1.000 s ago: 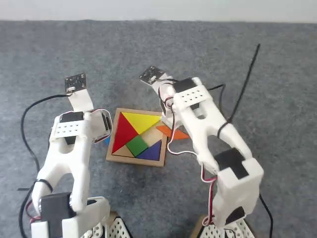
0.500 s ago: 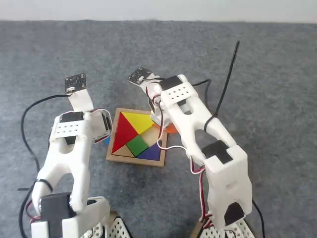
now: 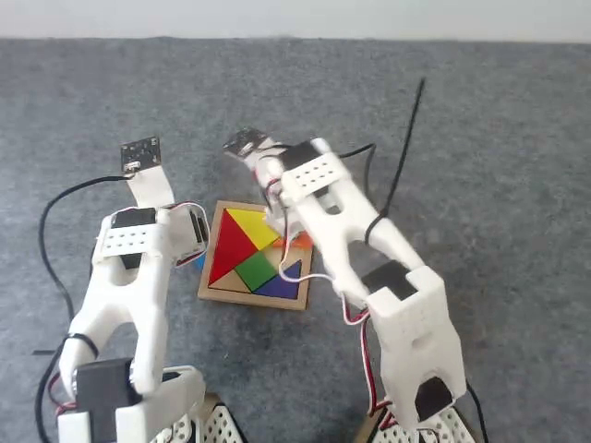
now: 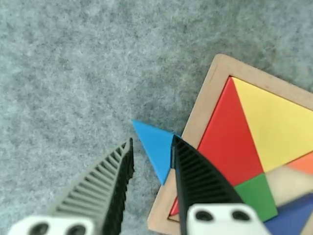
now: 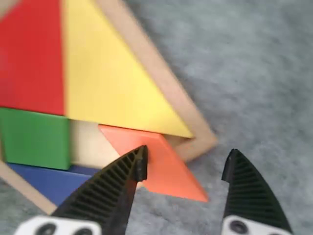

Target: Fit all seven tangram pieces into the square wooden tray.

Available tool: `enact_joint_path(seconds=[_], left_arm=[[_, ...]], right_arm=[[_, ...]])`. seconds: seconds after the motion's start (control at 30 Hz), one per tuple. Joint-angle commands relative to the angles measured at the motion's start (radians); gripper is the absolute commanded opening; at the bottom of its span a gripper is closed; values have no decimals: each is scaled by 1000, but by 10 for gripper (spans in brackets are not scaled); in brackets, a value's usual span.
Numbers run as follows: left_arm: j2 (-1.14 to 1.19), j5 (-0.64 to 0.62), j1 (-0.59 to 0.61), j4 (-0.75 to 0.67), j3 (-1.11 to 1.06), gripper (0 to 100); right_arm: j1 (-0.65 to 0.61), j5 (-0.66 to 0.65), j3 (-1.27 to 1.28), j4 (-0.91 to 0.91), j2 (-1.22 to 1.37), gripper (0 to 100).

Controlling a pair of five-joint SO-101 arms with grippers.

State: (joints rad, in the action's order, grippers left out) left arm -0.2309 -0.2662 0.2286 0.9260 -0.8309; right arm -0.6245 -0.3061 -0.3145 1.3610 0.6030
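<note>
Right claw (image 5: 187, 152) swung over tray (image 5: 161, 83), released astride orange piece (image 5: 166, 171), seemingly overlapping rim, left claw (image 4: 151, 141) released

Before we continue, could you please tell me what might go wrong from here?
1. The orange wooden parallelogram lies across the rim of the square wooden tray, partly outside; a push from the open right tool could wedge it or ride it onto the yellow wooden triangle.
2. The open left tool straddles the small blue wooden triangle beside the tray, one finger near the rim; closing might catch it and shift the tray.
</note>
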Motion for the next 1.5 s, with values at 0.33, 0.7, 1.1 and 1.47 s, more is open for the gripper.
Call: enact_joint_path(seconds=[0.33,0.7,1.1,1.47], left_arm=[[-43,6,9,-17,5,126],[-43,6,9,-17,5,126],[-43,6,9,-17,7,126],[-43,6,9,-17,7,126]], right_arm=[[54,9,-94,182,-170,266],[59,-114,-75,197,-42,267],[27,-537,-64,331,-91,267],[64,-733,-63,251,21,266]])
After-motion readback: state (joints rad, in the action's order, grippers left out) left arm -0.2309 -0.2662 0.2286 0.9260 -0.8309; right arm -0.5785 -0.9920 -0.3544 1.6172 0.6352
